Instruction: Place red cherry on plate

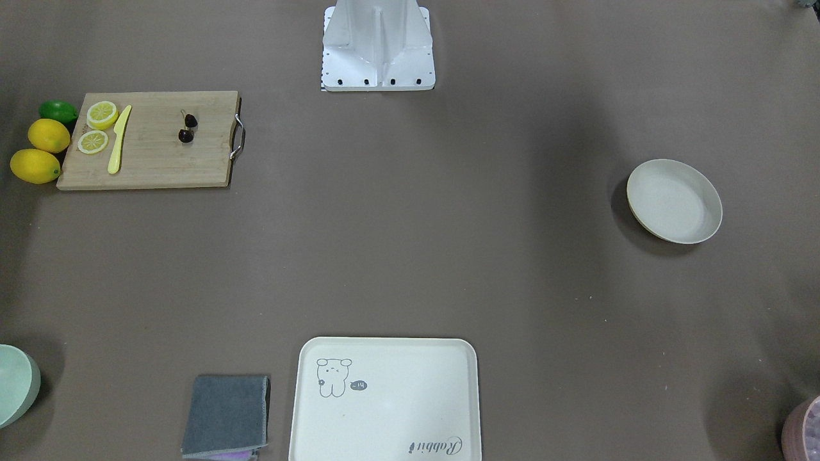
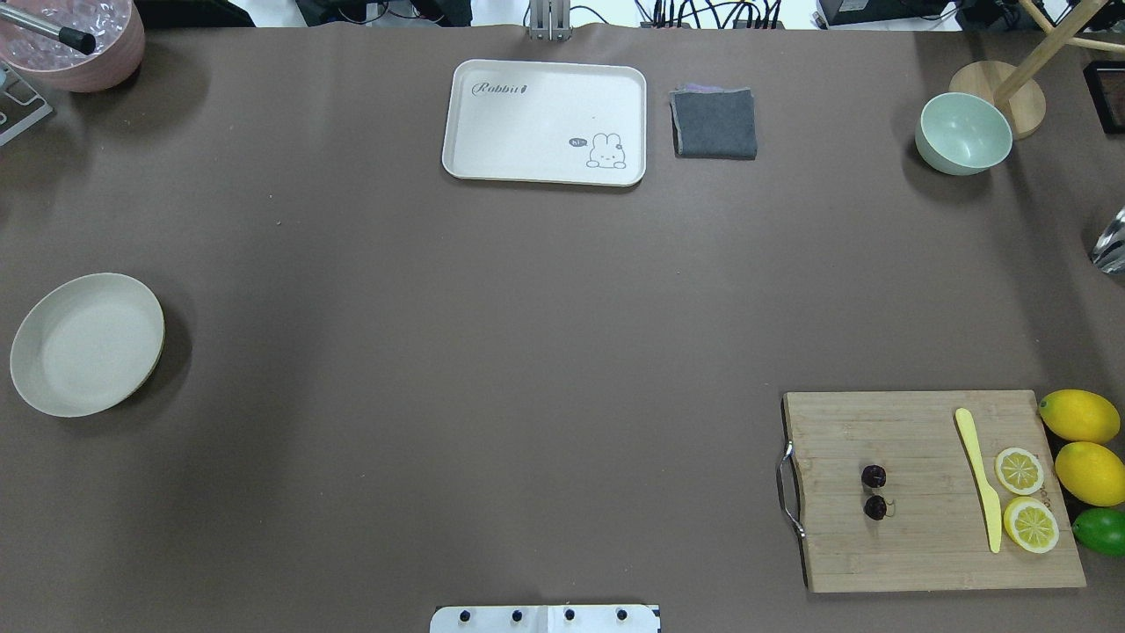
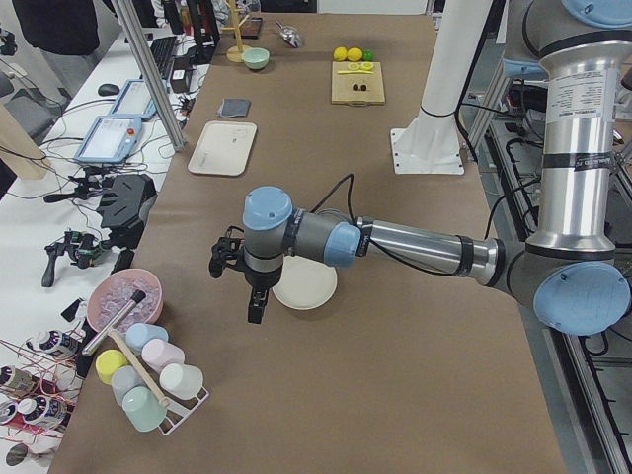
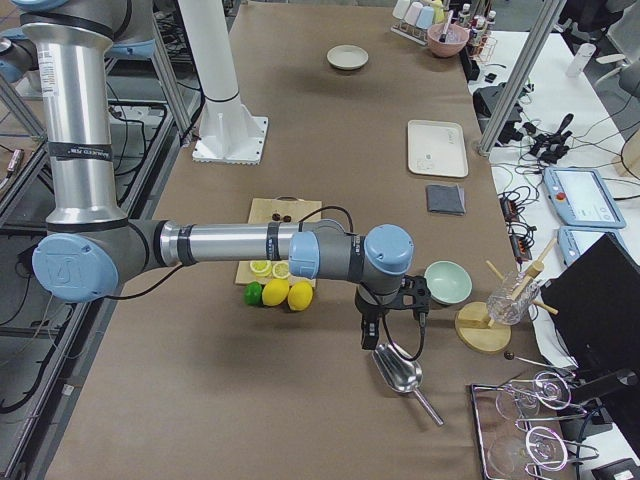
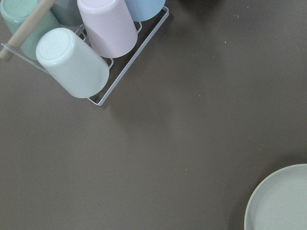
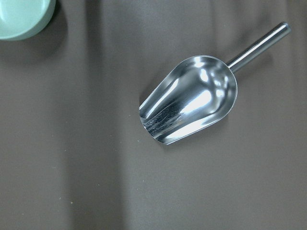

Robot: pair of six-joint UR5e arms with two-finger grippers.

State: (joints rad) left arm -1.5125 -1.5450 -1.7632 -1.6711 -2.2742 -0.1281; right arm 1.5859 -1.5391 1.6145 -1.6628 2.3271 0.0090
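The red cherry (image 2: 874,492), a dark joined pair, lies on the wooden cutting board (image 2: 923,536) at the near right; it also shows in the front view (image 1: 186,128). The plate (image 2: 86,345), round and cream-white, sits empty at the table's left edge (image 1: 674,201). My left gripper (image 3: 255,304) hangs just beside the plate (image 3: 306,286), over bare table. My right gripper (image 4: 368,335) hovers above a metal scoop (image 6: 192,100), far from the board. Neither wrist view shows fingers, so I cannot tell whether either gripper is open or shut.
On the board lie a yellow knife (image 2: 980,479) and lemon slices (image 2: 1019,470), with lemons (image 2: 1079,415) and a lime (image 2: 1100,530) beside it. A rabbit tray (image 2: 545,121), grey cloth (image 2: 714,123) and green bowl (image 2: 963,134) line the far edge. A cup rack (image 5: 91,48) stands near the plate.
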